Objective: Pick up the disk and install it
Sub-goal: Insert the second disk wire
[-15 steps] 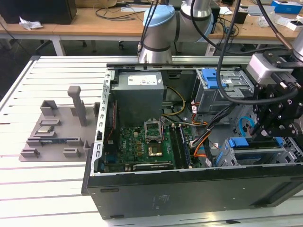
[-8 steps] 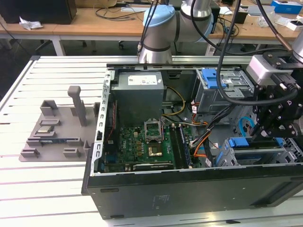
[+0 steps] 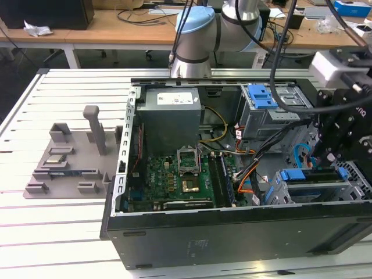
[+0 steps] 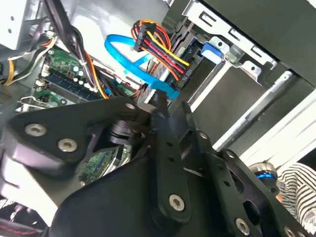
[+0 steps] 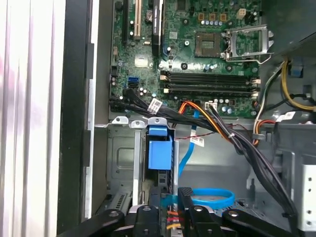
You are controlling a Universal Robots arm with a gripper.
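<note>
Slatted white bench (image 3: 64, 232) carries the open computer case (image 3: 232, 232); gripper (image 5: 170, 210), finger state indeterminate, hovers over the seated disk (image 3: 317, 177), judged rigid, best gripped by its rails.

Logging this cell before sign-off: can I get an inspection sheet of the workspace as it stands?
Surface: white slatted table, bearing an open computer case.
Job's things: disk appears to lie in the drive cage.
Clutter: grey fixture tray beside the case.
Claw: claw poised directly over the disk.
Cables: blue data cable and red-yellow power bundle near the cage.
Surroundings: wooden desks behind.
</note>
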